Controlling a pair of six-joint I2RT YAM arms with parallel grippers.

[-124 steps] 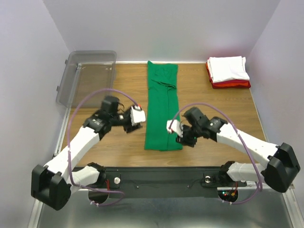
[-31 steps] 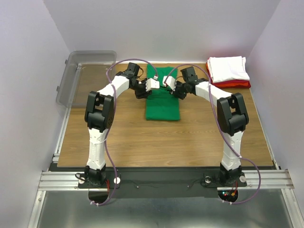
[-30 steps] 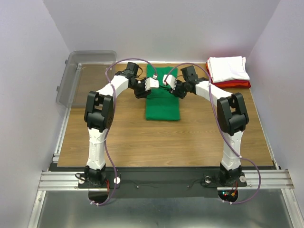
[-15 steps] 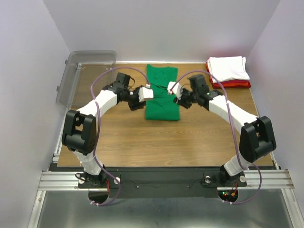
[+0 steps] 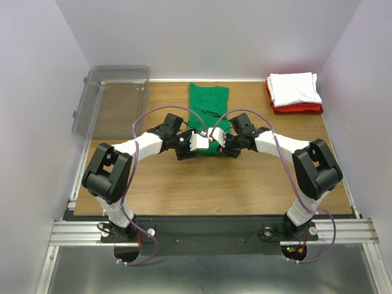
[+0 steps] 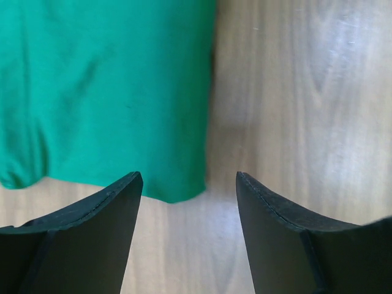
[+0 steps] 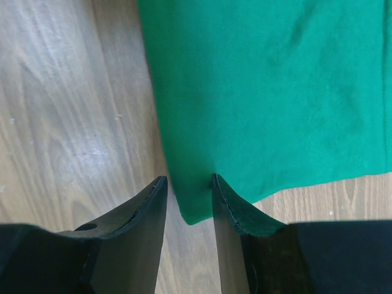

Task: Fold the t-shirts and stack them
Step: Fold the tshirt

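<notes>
Now: green t-shirt (image 5: 208, 105) lying folded shorter, tabletop (image 5: 153, 177) centre. Left end effector (image 6: 188, 177) arriving back at near left corner, jaws widening, holding nothing. Right end effector (image 7: 188, 179) arriving at near right corner, narrow, empty. Likely preparing next fold. White t-shirt (image 5: 294, 89) sitting on red t-shirt (image 5: 298, 109), far right.

In the overhead frame's centre, the left gripper (image 5: 199, 143) and right gripper (image 5: 218, 136) hide the near edge of the green t-shirt (image 5: 208, 105).

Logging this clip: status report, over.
Both grippers open, left gripper wider than right gripper, at near edge of green t-shirt. Shirt folded, flat, unheld. Nothing in the way.
</notes>
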